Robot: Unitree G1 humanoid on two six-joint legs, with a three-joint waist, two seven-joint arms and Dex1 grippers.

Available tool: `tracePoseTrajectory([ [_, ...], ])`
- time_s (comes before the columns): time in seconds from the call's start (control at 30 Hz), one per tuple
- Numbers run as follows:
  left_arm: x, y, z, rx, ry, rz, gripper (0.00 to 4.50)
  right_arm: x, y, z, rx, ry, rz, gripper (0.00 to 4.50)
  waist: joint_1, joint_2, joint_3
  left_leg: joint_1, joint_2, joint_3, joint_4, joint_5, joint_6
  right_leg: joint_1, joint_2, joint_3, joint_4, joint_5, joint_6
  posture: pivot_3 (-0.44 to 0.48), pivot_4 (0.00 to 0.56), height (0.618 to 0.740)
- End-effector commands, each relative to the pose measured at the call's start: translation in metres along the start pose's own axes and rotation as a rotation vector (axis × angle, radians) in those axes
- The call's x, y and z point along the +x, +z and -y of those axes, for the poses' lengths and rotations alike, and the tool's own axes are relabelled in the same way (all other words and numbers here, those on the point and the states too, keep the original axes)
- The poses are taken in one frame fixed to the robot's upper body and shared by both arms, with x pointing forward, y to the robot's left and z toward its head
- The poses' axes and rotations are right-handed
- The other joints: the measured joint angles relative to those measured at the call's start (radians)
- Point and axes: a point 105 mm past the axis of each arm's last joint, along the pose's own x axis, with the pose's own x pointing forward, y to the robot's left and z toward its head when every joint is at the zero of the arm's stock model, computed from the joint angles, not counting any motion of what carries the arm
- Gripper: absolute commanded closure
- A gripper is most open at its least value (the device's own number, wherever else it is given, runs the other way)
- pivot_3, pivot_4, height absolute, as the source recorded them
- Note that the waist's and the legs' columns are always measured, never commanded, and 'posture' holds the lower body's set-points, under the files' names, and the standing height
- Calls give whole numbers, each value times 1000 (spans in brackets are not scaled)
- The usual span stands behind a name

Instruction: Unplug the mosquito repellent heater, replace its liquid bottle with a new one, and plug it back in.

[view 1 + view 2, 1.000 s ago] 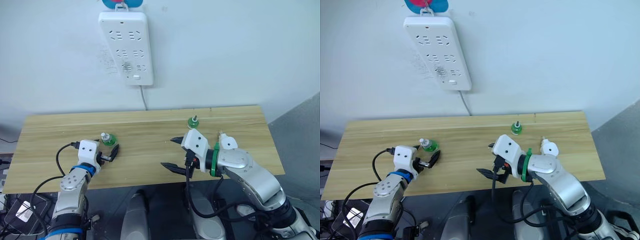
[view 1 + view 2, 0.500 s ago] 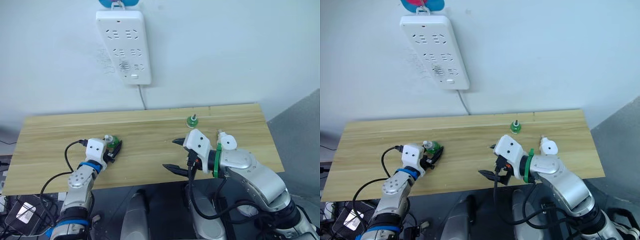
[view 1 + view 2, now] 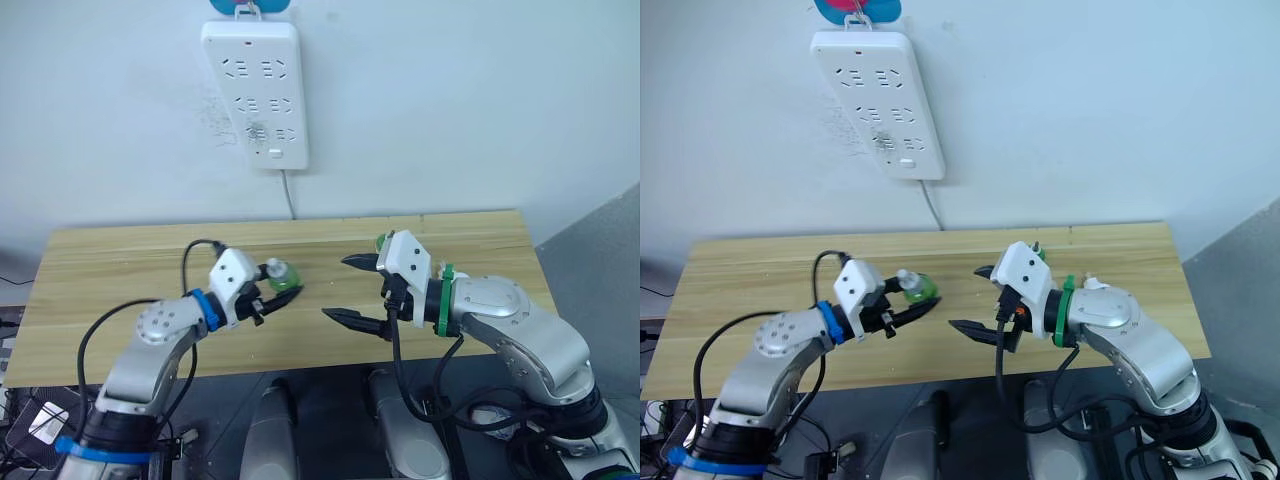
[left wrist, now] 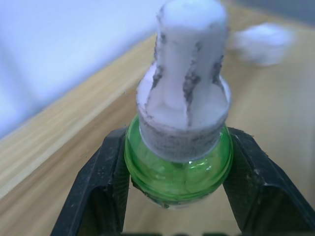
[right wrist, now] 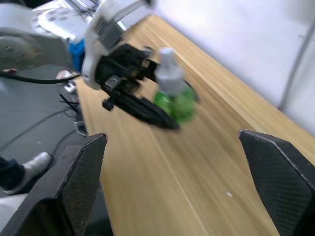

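Small green liquid bottle with white wick cap — clamped in your left gripper, cap tilted; right gripper gapes empty, just beside it.

Your left gripper clamps a green liquid bottle with a white wick cap, lifted above the wooden table and tilted. A second green bottle stands near the table's back edge, partly hidden behind your right gripper.
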Motion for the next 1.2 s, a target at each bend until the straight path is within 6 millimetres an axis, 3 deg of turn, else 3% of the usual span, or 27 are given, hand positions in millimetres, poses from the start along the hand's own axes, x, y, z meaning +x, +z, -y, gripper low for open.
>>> tracePoseTrajectory([
  [0.03, 5, 15, 19, -5, -175, -13, 2243, 9, 18, -6, -26, 12, 59, 0, -7, -1, -6, -1, 0, 0, 0, 0, 0, -1, 0, 0, 0, 0, 0, -205, 275, 740],
  [0.43, 14, 26, 18, 37, -251, -15, 2243, 29, 18, 4, 19, -13, 71, 0, -25, -5, -26, -2, 0, -3, 1, 0, 0, -1, 0, -3, 1, 1, -1, -204, 241, 740],
  [0.53, 16, 29, 17, 32, -245, 0, 2243, 33, 14, 7, 15, -21, 57, 605, -25, -6, -28, -2, 0, -4, 2, 0, 0, -1, 0, -3, 2, 1, -2, -197, 239, 740],
  [0.8, 17, 28, 15, 54, -243, 15, 2243, 33, 13, 10, -24, -29, 58, 3456, -24, -7, -35, -2, 0, -4, 2, 0, 0, -1, 0, -4, 4, 3, -5, -190, 232, 740],
  [1.0, 17, 23, 11, 4, -224, 30, 2243, 31, 16, 14, -37, -36, 81, 3445, -24, -7, -38, -2, 0, -5, 4, 0, 0, -1, 0, -5, 7, 3, -6, -193, 227, 740],
  [1.03, 16, 20, 6, 6, -200, 28, 1493, 30, 17, 15, -37, -37, 89, 3445, -24, -7, -40, -2, 0, -5, 4, 0, 0, -1, 0, -5, 7, 3, -6, -194, 228, 740],
  [1.17, 14, 14, 0, -62, -176, 36, 288, 25, 19, 16, -28, -37, 105, 3445, -24, -7, -47, -2, 0, -6, 4, 0, 0, -1, 0, -5, 7, 3, -6, -200, 227, 740],
  [1.2, 13, 13, 3, -86, -193, 39, 277, 23, 19, 16, -23, -36, 111, 3445, -24, -7, -50, -2, 0, -6, 4, 0, 0, -1, 0, -5, 7, 3, -6, -203, 227, 740],
])
